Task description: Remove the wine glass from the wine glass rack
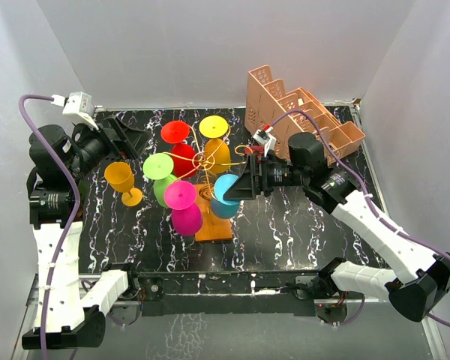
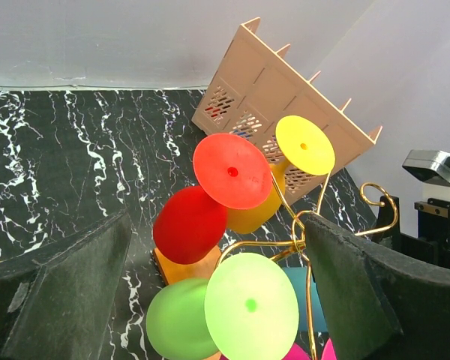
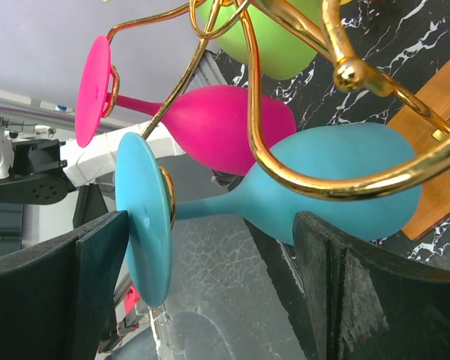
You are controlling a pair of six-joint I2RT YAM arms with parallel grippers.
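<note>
Right arm (image 1: 360, 214) level, open jaws astride the blue wine glass (image 1: 225, 196); left arm (image 1: 56, 196) aloft, jaws open too.

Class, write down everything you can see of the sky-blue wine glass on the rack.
The blue wine glass looks matte, opaque and plastic, with a flat round foot, thin stem and rounded bowl. It hangs inverted, foot uppermost, from a gold scroll arm of the wine glass rack, beside the pink glass. The open right claw straddles its stem.
</note>
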